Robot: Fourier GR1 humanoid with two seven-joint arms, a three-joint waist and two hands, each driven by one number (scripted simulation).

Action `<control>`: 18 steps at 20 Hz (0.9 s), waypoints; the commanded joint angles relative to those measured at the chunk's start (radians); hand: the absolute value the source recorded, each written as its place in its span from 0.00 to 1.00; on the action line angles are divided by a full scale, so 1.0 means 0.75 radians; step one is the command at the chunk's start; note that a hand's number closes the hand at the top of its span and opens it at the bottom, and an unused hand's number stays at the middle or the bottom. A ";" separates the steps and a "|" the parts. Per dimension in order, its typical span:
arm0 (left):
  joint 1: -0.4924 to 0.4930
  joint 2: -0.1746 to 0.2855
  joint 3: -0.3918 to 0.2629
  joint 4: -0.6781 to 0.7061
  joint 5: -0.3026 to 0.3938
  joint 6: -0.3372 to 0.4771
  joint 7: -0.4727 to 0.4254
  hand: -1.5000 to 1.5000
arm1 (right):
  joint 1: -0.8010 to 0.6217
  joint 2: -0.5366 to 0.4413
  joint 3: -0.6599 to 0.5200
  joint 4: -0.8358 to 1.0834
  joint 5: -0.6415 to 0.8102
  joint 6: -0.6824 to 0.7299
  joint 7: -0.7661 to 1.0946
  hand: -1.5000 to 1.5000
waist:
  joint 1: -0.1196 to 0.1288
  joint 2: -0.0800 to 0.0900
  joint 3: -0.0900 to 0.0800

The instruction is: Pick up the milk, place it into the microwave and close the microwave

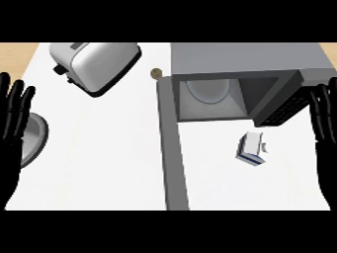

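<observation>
The microwave (244,57) stands at the far side of the white worktop (105,168), and everything else is placed from it. Its door (172,158) is swung fully open and shows edge-on as a long grey strip running from the microwave's left front corner towards the near edge of the worktop. The cavity is open to view, with a pale round turntable (207,91) on its floor and a dark keypad panel (287,106) to the cavity's right.

The milk carton (252,148), white with a blue band near its lower end, sits on the worktop in front of the microwave's opening, outside the cavity. It is right of the open door and apart from it, and it looks tilted askew to the microwave's front. Neither hand touches it.

The left hand (3,128) rests well left of the microwave at the view's edge, fingers straight and spread, holding nothing. The right hand (335,133) rests just right of the microwave's keypad corner, also with fingers straight and holding nothing.

A silver toaster (94,62) lies left of the microwave. A small brown round thing (156,73) sits just beside the microwave's left front corner. A grey round dish (36,138), partly hidden by the left hand, is far to the microwave's left.
</observation>
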 commanded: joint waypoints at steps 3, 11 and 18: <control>-0.072 0.006 0.044 0.021 0.047 -0.005 0.070 0.00 | -0.053 0.079 0.088 -0.054 0.172 -0.138 0.081 0.00 | 0.045 0.004 -0.027; 0.106 0.003 0.192 -0.022 0.210 -0.036 0.099 0.00 | -0.025 0.075 0.258 -0.002 0.304 -0.175 0.162 0.00 | 0.050 0.003 -0.027; 0.269 0.008 0.248 -0.156 0.299 -0.112 0.136 0.00 | 0.092 0.087 0.392 -0.085 0.486 -0.328 0.211 0.00 | 0.049 0.003 -0.027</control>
